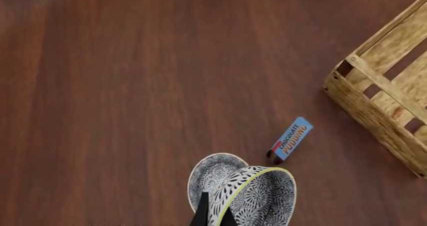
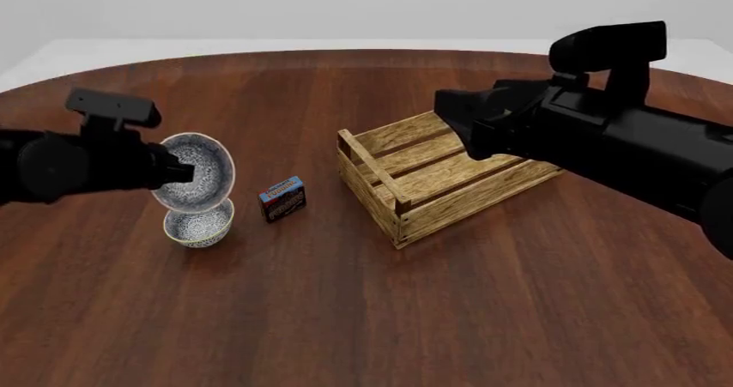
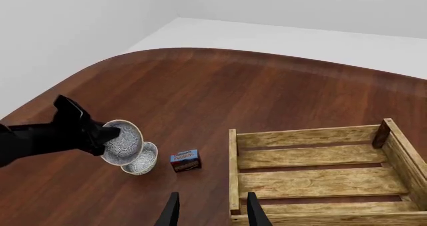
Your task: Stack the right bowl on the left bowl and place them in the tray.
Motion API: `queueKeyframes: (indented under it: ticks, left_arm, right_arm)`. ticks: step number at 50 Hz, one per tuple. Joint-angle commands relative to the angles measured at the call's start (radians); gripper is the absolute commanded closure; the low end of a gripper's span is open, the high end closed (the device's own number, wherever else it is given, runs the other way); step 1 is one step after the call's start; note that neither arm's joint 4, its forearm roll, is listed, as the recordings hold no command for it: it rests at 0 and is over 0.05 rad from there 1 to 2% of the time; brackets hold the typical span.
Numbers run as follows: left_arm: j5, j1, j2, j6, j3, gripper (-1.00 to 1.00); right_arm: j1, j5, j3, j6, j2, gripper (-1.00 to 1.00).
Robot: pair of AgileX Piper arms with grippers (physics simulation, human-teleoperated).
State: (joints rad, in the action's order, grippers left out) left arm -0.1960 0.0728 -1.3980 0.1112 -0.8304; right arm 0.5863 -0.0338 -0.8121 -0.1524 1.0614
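A round dark-wood worktop carries everything. The slatted wooden tray sits empty below the right claw, which hangs open. The left claw pinches a tilted patterned bowl just above the second bowl. Level it, centre, then lower to nest.

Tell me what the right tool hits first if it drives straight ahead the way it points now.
Probably the tray. The right tool, open and empty, points down over the tray's near left corner, with bare table just beside it. Depth is unclear, so it might slip past the rim onto the wood.
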Motion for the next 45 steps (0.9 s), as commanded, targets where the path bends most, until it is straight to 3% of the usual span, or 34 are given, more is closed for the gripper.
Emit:
queueKeyframes:
  ticks: [1,45]
  left_arm:
    - [0.033,-0.013,-0.04,-0.006,0.011,1.0]
    - [0.166,-0.06,-0.211,-0.035,0.057,1.0]
  right_arm:
    - [-0.001,0.002,0.0,-0.001,0.002,-1.0]
    - [0.003,0.011,0.0,0.004,0.023,-1.0]
